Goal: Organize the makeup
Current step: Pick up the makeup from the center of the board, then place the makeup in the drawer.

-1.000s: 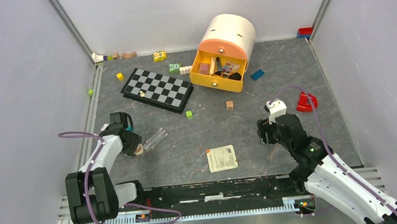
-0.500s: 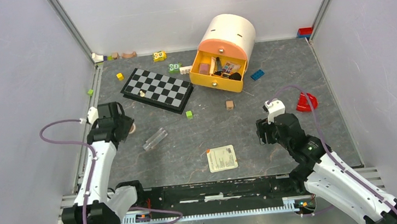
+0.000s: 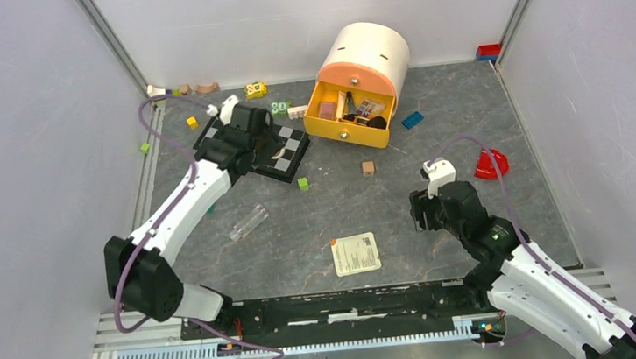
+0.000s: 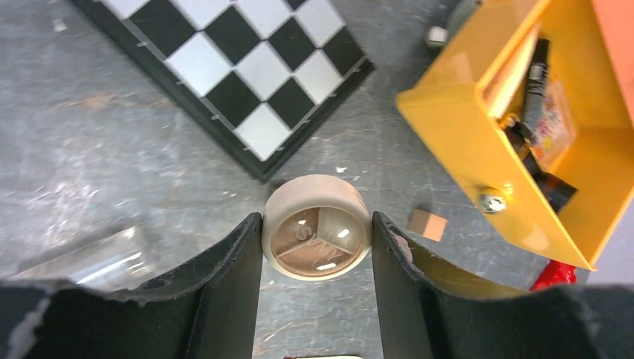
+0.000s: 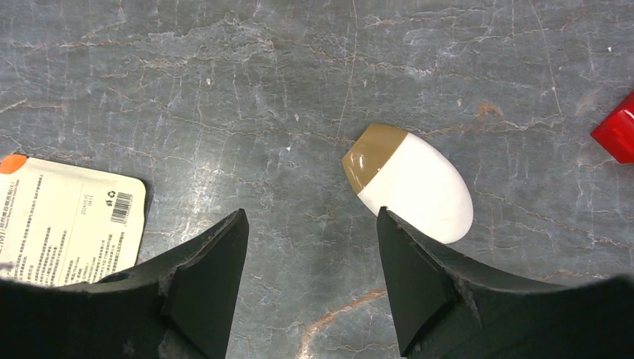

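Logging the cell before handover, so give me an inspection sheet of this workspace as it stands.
Surface: grey marbled table, no spills seen.
Job's things: round peach compact gripped; clear tube and white egg-shaped container loose on table; other makeup inside open yellow drawer.
Clutter: chessboard, toy bricks, printed card.
Hands: left hand closed on compact; right hand open, empty, container just beyond one finger.
Cables: purple cables loop along both arms.
Surroundings: white walls; metal rails along table edges and wall corners.
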### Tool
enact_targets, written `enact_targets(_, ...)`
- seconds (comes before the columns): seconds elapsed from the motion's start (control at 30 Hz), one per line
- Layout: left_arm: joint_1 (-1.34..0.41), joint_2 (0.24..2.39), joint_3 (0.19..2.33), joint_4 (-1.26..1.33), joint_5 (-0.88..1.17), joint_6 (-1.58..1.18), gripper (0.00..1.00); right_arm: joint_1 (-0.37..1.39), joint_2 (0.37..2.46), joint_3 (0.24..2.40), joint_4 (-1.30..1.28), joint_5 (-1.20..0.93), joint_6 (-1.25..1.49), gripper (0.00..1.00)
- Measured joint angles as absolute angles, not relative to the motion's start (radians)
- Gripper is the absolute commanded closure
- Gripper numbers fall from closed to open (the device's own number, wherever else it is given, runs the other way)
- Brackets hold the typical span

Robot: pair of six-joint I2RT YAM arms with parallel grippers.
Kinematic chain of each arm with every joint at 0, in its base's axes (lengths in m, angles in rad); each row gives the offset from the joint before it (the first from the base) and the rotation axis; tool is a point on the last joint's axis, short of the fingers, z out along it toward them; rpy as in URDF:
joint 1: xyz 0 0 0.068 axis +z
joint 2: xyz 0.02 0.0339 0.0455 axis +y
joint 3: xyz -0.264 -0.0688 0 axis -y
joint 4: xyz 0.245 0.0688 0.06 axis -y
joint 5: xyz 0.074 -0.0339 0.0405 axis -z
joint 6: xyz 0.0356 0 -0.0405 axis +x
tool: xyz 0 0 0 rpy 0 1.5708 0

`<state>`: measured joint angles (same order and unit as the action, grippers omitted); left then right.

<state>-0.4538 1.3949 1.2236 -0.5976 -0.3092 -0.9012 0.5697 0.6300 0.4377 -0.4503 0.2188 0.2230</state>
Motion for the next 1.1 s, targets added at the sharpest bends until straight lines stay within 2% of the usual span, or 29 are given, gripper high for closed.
enact_targets(0.43,-0.532,1.649,1.618,-0.54,-0.241,-0.777,0.73,0.57,0.542,0.438,-0.488,0.262,0.239,0.3)
enact_targets(1.1,-0.541,2.012,2.042,-0.547,-0.039,-0.574,0.73,0.57,0.528,0.438,-0.496,0.272,0.247,0.29)
